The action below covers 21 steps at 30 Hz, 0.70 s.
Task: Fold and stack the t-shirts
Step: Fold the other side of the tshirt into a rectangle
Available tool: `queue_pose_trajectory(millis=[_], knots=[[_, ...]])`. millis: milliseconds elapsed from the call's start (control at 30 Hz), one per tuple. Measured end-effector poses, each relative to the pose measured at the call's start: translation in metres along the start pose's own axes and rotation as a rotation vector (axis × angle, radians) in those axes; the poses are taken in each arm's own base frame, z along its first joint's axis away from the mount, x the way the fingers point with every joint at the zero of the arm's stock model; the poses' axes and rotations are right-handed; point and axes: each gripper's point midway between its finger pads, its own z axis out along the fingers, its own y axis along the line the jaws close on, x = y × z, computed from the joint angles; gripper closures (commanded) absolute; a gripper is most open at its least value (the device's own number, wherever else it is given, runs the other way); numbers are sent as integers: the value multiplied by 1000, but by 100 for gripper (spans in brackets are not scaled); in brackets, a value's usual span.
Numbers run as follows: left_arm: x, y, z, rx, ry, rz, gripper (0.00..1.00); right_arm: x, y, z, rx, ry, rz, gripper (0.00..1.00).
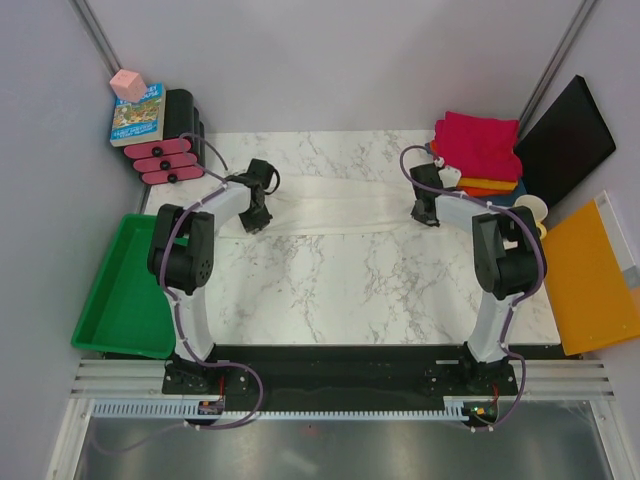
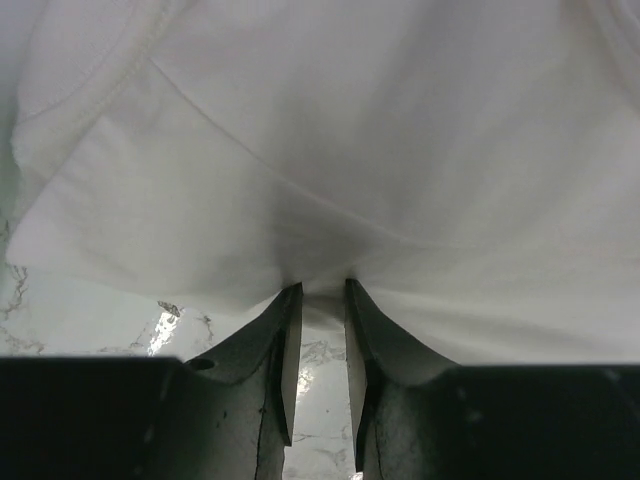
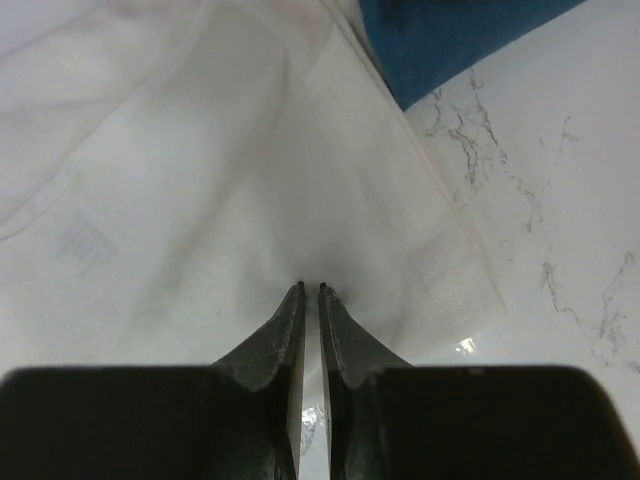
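Surface: white marble table [image 1: 340, 290]. The off-white shirt [image 1: 335, 205] lies flattened in a wide band across its far half. The left gripper [image 2: 320, 290] pinches the shirt's near edge at its left end, jaws nearly together with cloth between them. The right gripper [image 3: 310, 288] is clamped on the same edge at the shirt's right end, jaws almost touching. Just past the shirt's right end is a folded stack: magenta tee [image 1: 478, 145] on top, orange tee [image 1: 490, 185] under it, dark blue tee [image 3: 450, 30] lowest. A green bin [image 1: 125, 290] sits left of the shirt, an orange-yellow board [image 1: 590, 280] right of it.

At left you see a green tray [image 1: 122, 292]. Upper left sits a book [image 1: 138, 115]; an orange board [image 1: 590, 285] lies at right.
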Motion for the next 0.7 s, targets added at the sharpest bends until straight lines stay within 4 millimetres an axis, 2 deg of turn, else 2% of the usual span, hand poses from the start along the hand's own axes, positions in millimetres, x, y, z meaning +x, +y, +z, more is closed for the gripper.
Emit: queue_pose_trajectory(millis=[167, 300, 433, 600, 700], knots=[[1, 8, 1, 22, 20, -51, 70, 12, -14, -9, 23, 9, 19, 84], [11, 17, -2, 22, 29, -60, 70, 29, -32, -23, 40, 26, 28, 84], [24, 25, -8, 32, 43, -63, 70, 37, -42, -30, 53, 37, 32, 82], [38, 37, -14, 38, 53, -72, 70, 44, -49, -35, 71, 60, 26, 72], [47, 45, -19, 41, 68, -76, 70, 47, -56, -40, 95, 75, 11, 59]])
